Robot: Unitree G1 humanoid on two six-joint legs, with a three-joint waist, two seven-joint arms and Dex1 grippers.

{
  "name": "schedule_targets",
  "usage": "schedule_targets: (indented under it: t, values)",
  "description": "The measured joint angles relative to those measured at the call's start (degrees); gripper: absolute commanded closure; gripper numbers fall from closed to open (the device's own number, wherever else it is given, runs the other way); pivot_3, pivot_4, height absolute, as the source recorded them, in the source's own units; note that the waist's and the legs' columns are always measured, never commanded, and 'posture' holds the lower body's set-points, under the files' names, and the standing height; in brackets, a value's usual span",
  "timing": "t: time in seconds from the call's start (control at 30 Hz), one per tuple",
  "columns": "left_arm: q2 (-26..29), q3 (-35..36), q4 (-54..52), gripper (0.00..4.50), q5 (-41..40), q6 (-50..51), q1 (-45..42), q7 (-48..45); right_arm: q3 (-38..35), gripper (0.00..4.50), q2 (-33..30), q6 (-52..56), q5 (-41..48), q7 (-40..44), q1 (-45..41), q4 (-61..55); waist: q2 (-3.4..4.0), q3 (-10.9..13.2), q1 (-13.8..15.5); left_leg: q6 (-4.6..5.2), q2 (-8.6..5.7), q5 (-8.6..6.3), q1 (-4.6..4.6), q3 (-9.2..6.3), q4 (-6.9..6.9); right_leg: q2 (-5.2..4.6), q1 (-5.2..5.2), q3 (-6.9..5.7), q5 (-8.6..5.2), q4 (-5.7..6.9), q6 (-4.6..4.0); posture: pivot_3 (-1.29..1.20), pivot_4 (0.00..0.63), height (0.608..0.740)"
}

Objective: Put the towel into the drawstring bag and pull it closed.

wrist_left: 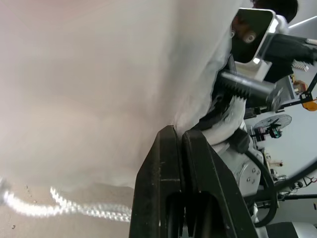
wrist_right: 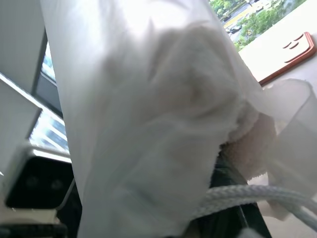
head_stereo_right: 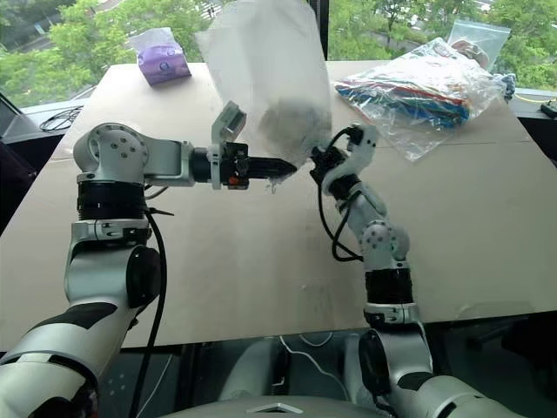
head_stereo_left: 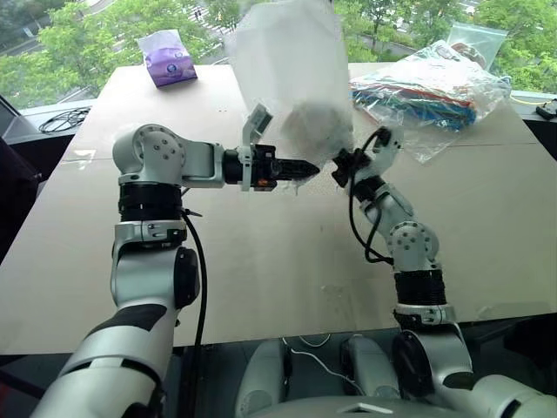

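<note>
The drawstring bag (head_stereo_left: pixel 287 61), thin white and semi-sheer, stands up in the air over the table's middle, held from below by both grippers. The towel (head_stereo_left: pixel 315 131) shows as a lumpy off-white mass low inside it; in the right wrist view a bit of towel (wrist_right: pixel 255 144) peeks out at the bag's mouth above a white cord (wrist_right: pixel 247 196). My left gripper (head_stereo_left: pixel 315 168) points right and is shut on the bag's lower edge, its fingers (wrist_left: pixel 173 163) pressed together. My right gripper (head_stereo_left: pixel 342 165) faces it closely, shut at the bag's mouth by the cord.
A purple tissue pack (head_stereo_left: pixel 170 59) lies at the far left of the beige table (head_stereo_left: pixel 261 261). A clear plastic bag of colourful items (head_stereo_left: pixel 435 91) sits at the far right. Black cables (head_stereo_left: pixel 61 117) lie off the table's left edge.
</note>
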Motion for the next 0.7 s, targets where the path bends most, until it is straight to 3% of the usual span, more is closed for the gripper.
schedule_targets:
  t: [0.23,0.33,0.43,0.47,0.53,0.7]
  values:
    - [-1.63,0.85,-0.02,4.50,-0.43,0.15,-0.03,1.65,-2.96,4.48,0.04,5.74,29.33,-11.23,0.02,-1.63,0.06,0.03,-0.89,0.13,0.14,-0.08,0.06,0.05,-0.04,0.15,-0.05,0.05,-0.01,0.07,-0.02,0.00,0.150,0.740]
    - [-1.79,0.95,-0.02,4.50,-0.35,0.15,-0.03,1.97,-2.50,4.48,0.04,5.94,33.33,-17.35,0.00,-0.91,0.06,0.03,-0.68,0.13,0.12,-0.08,0.04,0.06,-0.03,0.12,-0.05,0.05,-0.01,0.05,-0.02,0.00,0.150,0.740]
    - [-2.54,0.84,-0.02,4.50,-0.30,-0.55,-0.25,1.94,-0.02,4.48,0.02,5.44,31.36,-22.11,0.00,0.24,0.06,0.04,-0.63,0.14,0.09,-0.08,0.01,0.08,-0.02,0.11,-0.05,0.06,-0.01,0.03,-0.01,0.00,0.150,0.740]
    - [-2.65,0.72,-0.01,4.50,-0.27,-1.15,-0.72,1.86,1.26,3.85,0.01,4.94,29.57,-23.09,0.00,0.28,0.05,0.04,-0.63,0.14,0.08,-0.08,0.00,0.07,-0.02,0.12,-0.06,0.06,-0.01,0.02,-0.01,0.00,0.150,0.740]
    - [-2.52,0.66,0.09,4.50,-0.16,-2.54,-2.01,1.19,3.01,3.20,-0.08,4.31,25.85,-24.25,0.02,0.33,0.05,0.04,-0.62,0.14,0.07,-0.08,0.00,0.06,-0.02,0.13,-0.06,0.05,-0.01,0.02,-0.01,0.00,0.150,0.740]
    - [0.17,-1.40,3.99,4.50,3.18,-9.89,-5.67,-2.61,10.06,0.86,-4.03,6.93,13.12,-23.90,5.44,-2.93,0.06,0.04,-0.62,0.14,-0.05,-0.08,0.00,0.08,-0.05,0.16,-0.06,0.06,-0.02,-0.04,-0.01,0.00,0.150,0.740]
